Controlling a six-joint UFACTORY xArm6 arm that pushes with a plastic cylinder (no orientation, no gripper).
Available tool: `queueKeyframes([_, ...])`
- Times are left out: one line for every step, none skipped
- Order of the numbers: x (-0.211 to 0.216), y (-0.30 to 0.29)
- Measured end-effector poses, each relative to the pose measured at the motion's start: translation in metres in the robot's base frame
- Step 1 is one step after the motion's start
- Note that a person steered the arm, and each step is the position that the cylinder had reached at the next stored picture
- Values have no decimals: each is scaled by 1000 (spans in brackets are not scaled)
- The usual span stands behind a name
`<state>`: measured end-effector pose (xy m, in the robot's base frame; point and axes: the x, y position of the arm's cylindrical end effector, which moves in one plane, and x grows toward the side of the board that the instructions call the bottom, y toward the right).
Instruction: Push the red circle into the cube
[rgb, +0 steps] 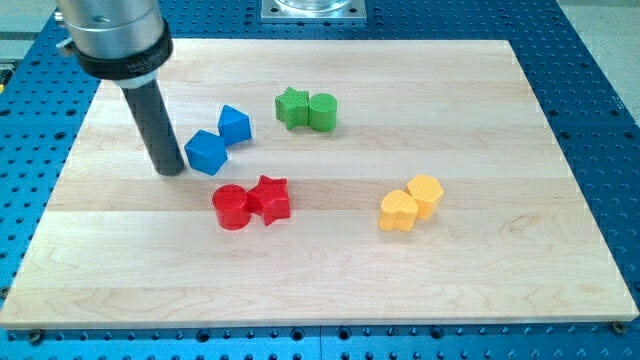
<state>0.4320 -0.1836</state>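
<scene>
I see a red star (272, 198) at centre, a green star (292, 107) touching a green cylinder (323, 112) near the view's top, two yellow blocks (399, 212) (425, 194) touching at right, all on a wooden board (500, 270) over a blue perforated table (600, 90).

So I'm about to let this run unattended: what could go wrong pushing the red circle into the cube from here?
1. My tip sits left of the blue cube, not behind the red circle; repositioning could bump the cube away.
2. The red star touches the circle's right side, so it might get dragged along.
3. A second blue block touches the cube and may shift on contact.
</scene>
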Motion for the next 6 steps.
queueKeyframes([-11,11])
queueKeyframes([-3,48])
queueKeyframes([17,66])
queueKeyframes([30,66])
queueKeyframes([31,48])
queueKeyframes([54,19])
